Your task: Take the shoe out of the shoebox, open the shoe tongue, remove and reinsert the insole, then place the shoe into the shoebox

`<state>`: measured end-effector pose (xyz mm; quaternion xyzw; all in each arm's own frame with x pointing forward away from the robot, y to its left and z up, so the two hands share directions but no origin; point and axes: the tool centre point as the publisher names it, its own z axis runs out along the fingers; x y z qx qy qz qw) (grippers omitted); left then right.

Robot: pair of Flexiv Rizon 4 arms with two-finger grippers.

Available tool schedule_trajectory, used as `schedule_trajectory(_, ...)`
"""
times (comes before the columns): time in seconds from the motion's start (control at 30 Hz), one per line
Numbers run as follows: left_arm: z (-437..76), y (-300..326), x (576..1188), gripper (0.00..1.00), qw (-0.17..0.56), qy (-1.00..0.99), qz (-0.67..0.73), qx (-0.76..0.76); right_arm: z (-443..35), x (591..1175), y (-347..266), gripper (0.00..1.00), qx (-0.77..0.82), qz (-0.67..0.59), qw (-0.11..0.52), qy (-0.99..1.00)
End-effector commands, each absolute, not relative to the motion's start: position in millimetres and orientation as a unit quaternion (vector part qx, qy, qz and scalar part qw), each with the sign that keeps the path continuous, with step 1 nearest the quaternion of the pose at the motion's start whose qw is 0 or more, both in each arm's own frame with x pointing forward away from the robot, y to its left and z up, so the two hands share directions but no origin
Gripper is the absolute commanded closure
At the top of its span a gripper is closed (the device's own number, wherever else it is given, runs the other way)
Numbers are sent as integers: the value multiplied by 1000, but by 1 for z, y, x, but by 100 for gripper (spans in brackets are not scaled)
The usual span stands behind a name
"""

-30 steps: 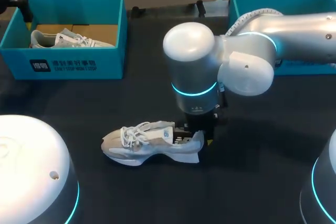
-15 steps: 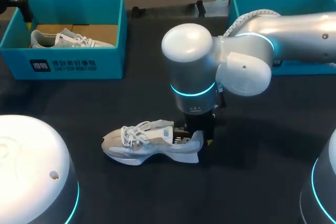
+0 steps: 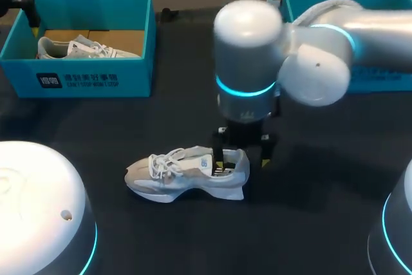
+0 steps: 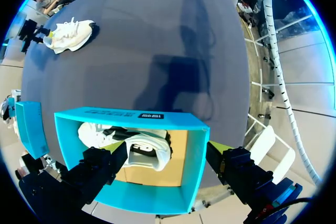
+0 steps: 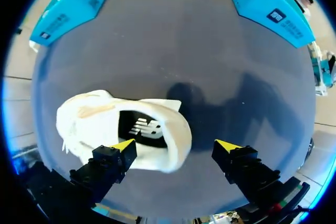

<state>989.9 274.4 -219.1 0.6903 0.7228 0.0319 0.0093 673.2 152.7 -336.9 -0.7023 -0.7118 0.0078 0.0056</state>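
While the right arm [image 3: 257, 62] hangs upright over the shoe [image 3: 180, 175], its fingers [image 5: 122, 146] gape wide, holding nothing.

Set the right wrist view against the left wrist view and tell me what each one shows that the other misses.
Only the right wrist view: the dark insole inside the white shoe on the table, and the right gripper's yellow tips, open at its heel. Only the left wrist view: a second shoe lying in the teal shoebox, beneath the open left gripper. Both: the white shoe, the dark table.
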Motion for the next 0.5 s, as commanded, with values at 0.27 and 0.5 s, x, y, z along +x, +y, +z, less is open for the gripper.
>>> schedule_trajectory(0.27,-219,274,988,0,10,722,34,691,-282,676,106,0,-547,-104,108,-824)
schedule_trajectory(0.5,-219,274,988,0,10,722,34,691,-277,664,105,0,-327,-175,63,-926)
